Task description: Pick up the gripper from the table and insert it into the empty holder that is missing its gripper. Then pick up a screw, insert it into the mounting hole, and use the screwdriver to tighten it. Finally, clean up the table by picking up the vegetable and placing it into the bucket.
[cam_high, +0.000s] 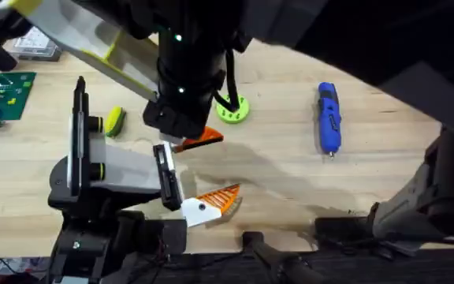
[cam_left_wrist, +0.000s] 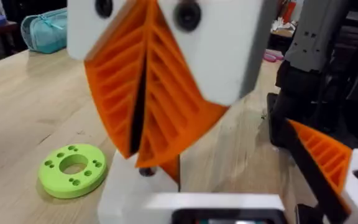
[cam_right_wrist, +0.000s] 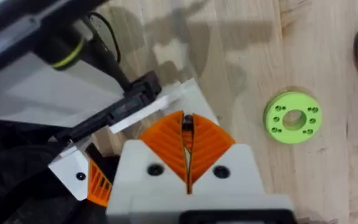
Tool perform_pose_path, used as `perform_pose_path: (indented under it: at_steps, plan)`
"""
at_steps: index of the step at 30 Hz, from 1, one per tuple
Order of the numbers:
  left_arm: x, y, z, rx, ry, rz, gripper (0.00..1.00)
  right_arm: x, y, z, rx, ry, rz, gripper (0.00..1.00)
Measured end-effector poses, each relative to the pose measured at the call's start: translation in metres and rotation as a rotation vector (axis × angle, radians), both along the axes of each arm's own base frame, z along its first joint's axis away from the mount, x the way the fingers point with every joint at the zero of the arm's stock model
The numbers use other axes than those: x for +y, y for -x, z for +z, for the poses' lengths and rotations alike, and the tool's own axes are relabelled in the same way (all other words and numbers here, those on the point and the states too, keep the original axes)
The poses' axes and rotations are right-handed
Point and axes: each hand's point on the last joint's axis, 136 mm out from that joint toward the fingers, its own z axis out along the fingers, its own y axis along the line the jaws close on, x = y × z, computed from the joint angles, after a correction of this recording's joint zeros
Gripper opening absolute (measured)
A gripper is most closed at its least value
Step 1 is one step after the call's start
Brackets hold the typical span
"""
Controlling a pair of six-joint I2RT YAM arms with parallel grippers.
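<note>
Left gripper: held above the counter (cam_high: 290, 170) near its front edge, ribbed orange wedge pointing right, white base block on the black end of the left arm (cam_high: 93, 170).

Right gripper (cam_high: 199, 140): hangs just beyond the left gripper, reached across from the right; jaws pressed together, orange ribbed pads (cam_right_wrist: 166, 140) meeting along one seam.

Left arm: jaws open.

Green ring (cam_high: 233, 110): lies flat just beyond the right gripper.

Vegetable (cam_high: 115, 121): rests on the counter beside the left arm's upright black bar.

Screwdriver (cam_high: 329, 118): lies well apart to the right, metal tip toward the front edge.
</note>
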Motion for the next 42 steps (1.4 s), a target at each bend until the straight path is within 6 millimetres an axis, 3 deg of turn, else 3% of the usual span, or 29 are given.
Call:
perform_pose_path:
  at_steps: [42]
  plan:
    - [0.0000,0.0000,-0.0001,0.019,0.005,0.001,0.990,-0.0049,-0.0039,-0.0095,0.024,0.016,-0.017,0.007]
